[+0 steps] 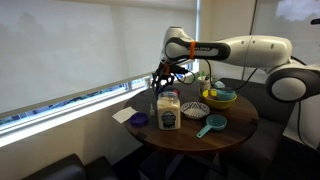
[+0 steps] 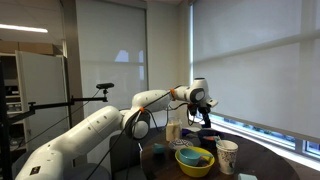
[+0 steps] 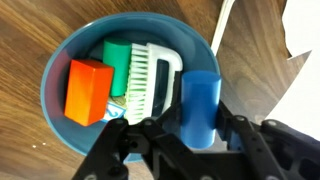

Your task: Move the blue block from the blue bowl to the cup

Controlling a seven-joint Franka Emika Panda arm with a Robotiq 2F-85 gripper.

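Wrist view alone looks into the blue bowl (image 3: 100,35), which lies beneath the gripper (image 3: 198,122) and a little ahead of it. Inside are an orange block (image 3: 87,90) on the left side, a green block (image 3: 118,55) beyond it, and a white brush (image 3: 150,75) lying on its side across the middle. The blue block (image 3: 200,100) stands upright between the two fingers, overlapping the bowl's near rim, and the jaws are closed against its sides.

Few of these contents can be seen in the exterior views. They show instead that the gripper (image 1: 163,80) hangs clear above the round table (image 1: 235,135), with the blue bowl (image 1: 138,119) small below it. A white bottle (image 1: 168,110) stands just beside that spot, and a yellow bowl (image 1: 220,96) sits well away toward the arm's base. In an exterior view the gripper (image 2: 205,105) is behind the yellow bowl (image 2: 195,160), which holds something teal.
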